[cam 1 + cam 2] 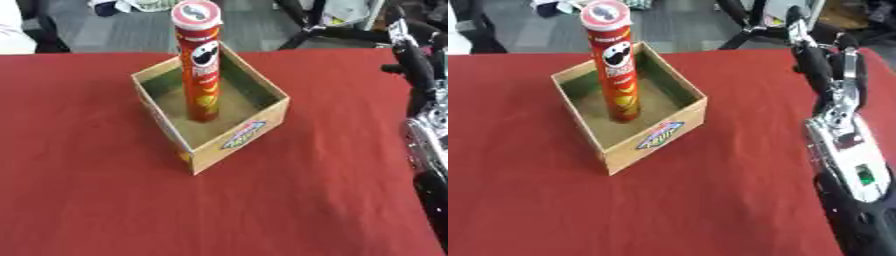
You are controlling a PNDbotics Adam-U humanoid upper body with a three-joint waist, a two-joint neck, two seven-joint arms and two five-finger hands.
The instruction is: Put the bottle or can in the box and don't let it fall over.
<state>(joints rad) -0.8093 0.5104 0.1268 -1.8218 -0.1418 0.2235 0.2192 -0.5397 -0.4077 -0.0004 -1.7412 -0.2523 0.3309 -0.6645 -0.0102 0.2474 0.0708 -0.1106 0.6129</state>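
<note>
A red cloth-covered surface [87, 200] fills most of both views, with a grey floor and dark chair legs beyond its far edge. Left of centre on the surface sits an open cardboard box [654, 134], turned so that one corner points toward the near side; its inside walls look dark green, its floor is plain brown, and a coloured oval label shows on the outer wall facing near and right. Inside the box stands a tall red Pringles can [617, 75], upright on the box floor near its middle, clear of the walls as far as can be seen. The can rises well above the box rim, and its round pale lid faces up. Nothing is touching the can. To the right, well apart from the box, the right robot hand [829, 70] shows above the right part of the surface, at the end of a black and silver arm that comes up from the lower right corner. Its dark fingers [809, 62] are stretched out nearly straight, pointing toward the far side, and they hold nothing. The left robot hand does not appear in either view.
</note>
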